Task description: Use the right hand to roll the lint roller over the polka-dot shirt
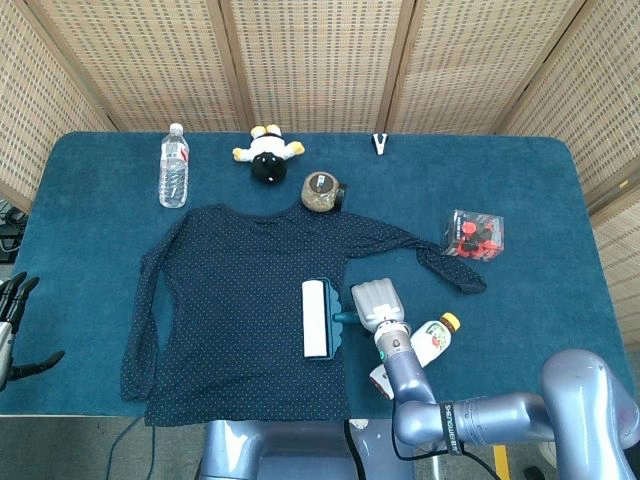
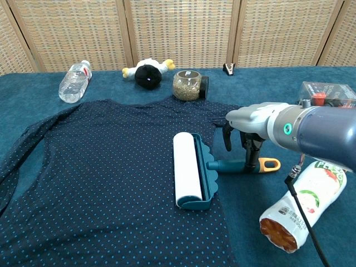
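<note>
The dark polka-dot shirt lies spread flat on the blue table. The lint roller, a white roll in a teal cover, rests on the shirt's right side, its teal handle with an orange end pointing right. My right hand sits over that handle, fingers curled down around it, one dark fingertip hanging on the far side. The roller still lies flat on the cloth. My left hand hangs off the table's left edge, fingers spread, holding nothing.
A tipped drink bottle lies just right of the handle. A clear box of red and black pieces, a grain jar, a plush toy, a water bottle and a clip lie further back.
</note>
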Action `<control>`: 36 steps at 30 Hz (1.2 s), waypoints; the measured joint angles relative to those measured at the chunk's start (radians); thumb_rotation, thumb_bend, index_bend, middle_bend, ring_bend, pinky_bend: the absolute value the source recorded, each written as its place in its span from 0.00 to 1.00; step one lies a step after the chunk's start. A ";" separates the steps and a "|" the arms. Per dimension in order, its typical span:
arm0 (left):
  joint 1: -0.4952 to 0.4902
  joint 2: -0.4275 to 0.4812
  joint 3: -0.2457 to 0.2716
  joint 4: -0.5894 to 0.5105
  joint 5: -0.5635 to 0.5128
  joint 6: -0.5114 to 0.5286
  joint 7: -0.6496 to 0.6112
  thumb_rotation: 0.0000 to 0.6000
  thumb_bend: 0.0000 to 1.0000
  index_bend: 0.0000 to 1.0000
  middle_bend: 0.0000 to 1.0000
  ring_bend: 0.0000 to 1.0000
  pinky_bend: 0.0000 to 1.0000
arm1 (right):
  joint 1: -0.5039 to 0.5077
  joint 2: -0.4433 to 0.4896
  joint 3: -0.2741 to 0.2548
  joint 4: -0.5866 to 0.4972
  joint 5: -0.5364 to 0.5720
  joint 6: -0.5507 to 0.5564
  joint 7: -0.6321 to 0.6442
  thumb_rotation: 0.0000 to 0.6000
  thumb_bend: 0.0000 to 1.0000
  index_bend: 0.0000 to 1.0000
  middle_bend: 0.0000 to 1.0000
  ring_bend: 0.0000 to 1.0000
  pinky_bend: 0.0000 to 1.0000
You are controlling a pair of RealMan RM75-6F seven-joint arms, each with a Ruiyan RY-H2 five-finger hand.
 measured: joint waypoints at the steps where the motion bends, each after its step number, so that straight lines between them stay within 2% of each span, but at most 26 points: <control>1: 0.000 0.000 0.000 0.000 0.000 0.000 -0.001 1.00 0.00 0.00 0.00 0.00 0.00 | -0.002 -0.005 -0.003 0.007 -0.003 0.001 0.000 1.00 0.38 0.41 1.00 1.00 1.00; 15: -0.003 0.001 0.000 0.000 -0.008 -0.005 -0.003 1.00 0.00 0.00 0.00 0.00 0.00 | -0.027 -0.077 -0.014 0.091 -0.051 0.003 -0.005 1.00 0.39 0.40 1.00 1.00 1.00; 19: -0.005 0.001 0.000 0.002 -0.010 -0.008 -0.003 1.00 0.00 0.00 0.00 0.00 0.00 | -0.036 -0.093 -0.011 0.113 -0.062 -0.005 0.000 1.00 0.43 0.42 1.00 1.00 1.00; 24: -0.008 0.000 -0.002 0.003 -0.018 -0.014 -0.001 1.00 0.00 0.00 0.00 0.00 0.00 | -0.042 -0.107 -0.006 0.132 -0.069 -0.019 -0.006 1.00 0.49 0.48 1.00 1.00 1.00; 27: -0.009 -0.002 -0.002 0.004 -0.021 -0.017 0.001 1.00 0.00 0.00 0.00 0.00 0.00 | -0.046 -0.113 -0.006 0.142 -0.081 -0.028 -0.003 1.00 0.56 0.51 1.00 1.00 1.00; 32: -0.012 -0.002 -0.003 0.005 -0.025 -0.022 0.002 1.00 0.00 0.00 0.00 0.00 0.00 | -0.055 -0.113 -0.002 0.145 -0.110 -0.035 0.009 1.00 0.77 0.63 1.00 1.00 1.00; 36: -0.012 -0.001 -0.003 0.007 -0.027 -0.023 -0.004 1.00 0.00 0.00 0.00 0.00 0.00 | -0.061 -0.097 0.020 0.124 -0.128 -0.034 0.026 1.00 0.85 0.68 1.00 1.00 1.00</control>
